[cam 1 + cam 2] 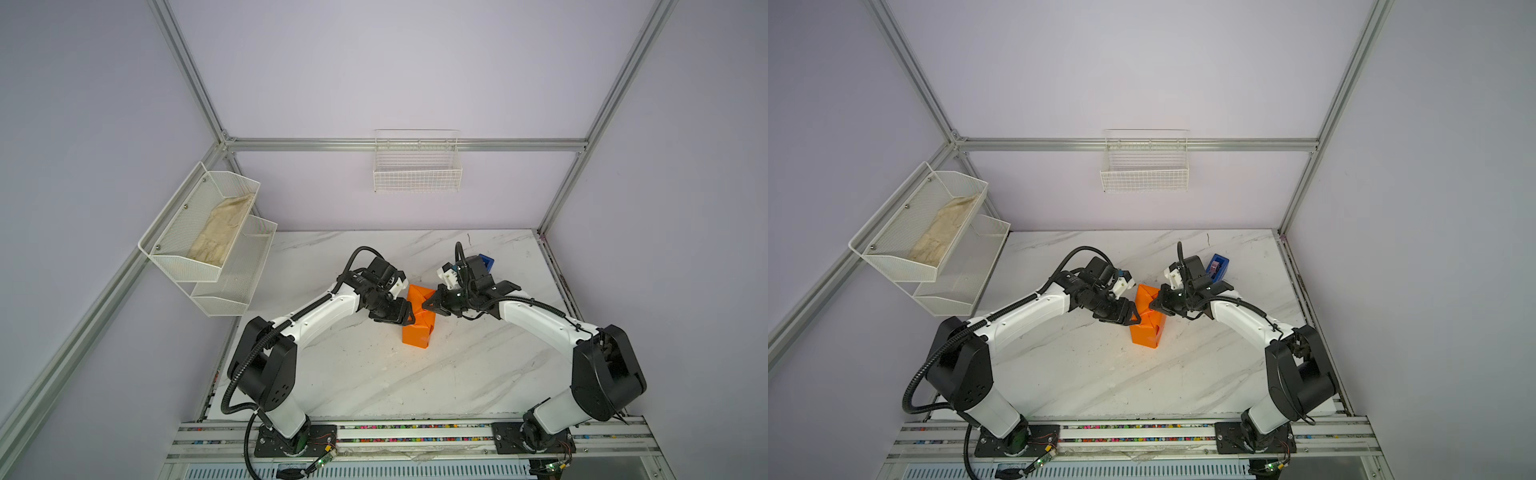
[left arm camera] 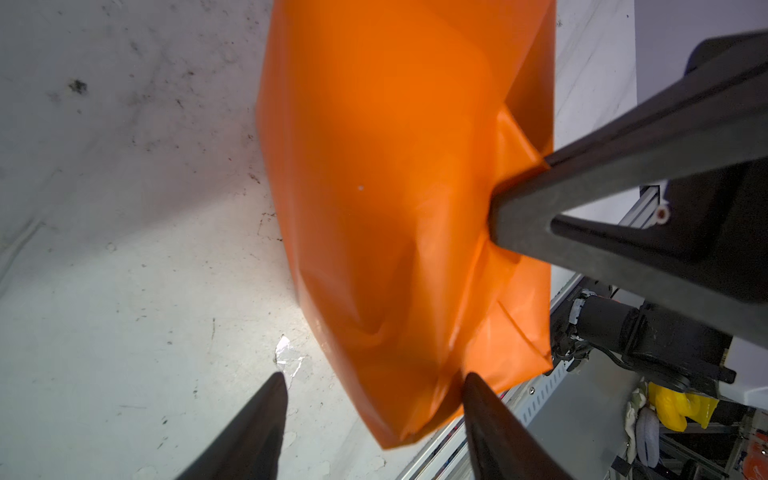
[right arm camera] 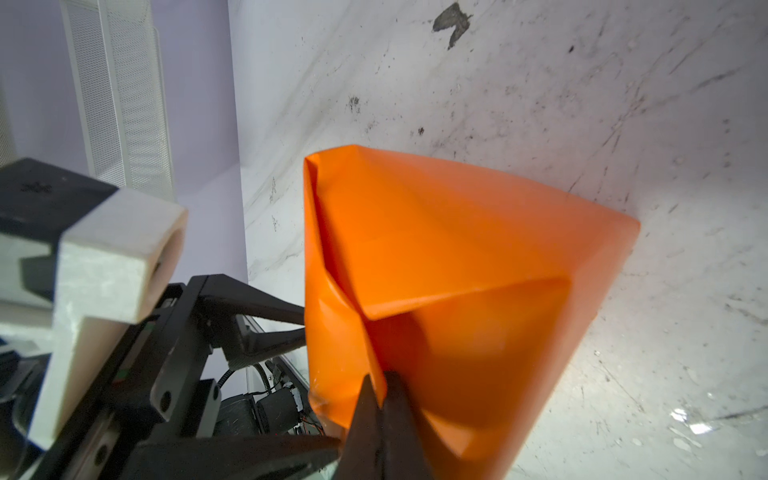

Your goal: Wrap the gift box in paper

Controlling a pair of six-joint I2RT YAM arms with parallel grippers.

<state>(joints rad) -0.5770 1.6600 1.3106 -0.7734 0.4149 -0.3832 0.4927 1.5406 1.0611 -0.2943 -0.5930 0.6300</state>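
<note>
On the marble counter (image 1: 374, 374), the paper (image 1: 417, 328) hides the gift box. The right hand (image 3: 379, 378) pinches a flap and the left hand (image 2: 372, 380) gapes. Sealing looks left to do.

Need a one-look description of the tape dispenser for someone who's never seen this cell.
On the white marble table, look at the far right quarter, just behind the right arm's wrist. The tape dispenser is the small wedge there, the only blue thing; the paper parcel nearby is orange.
</note>
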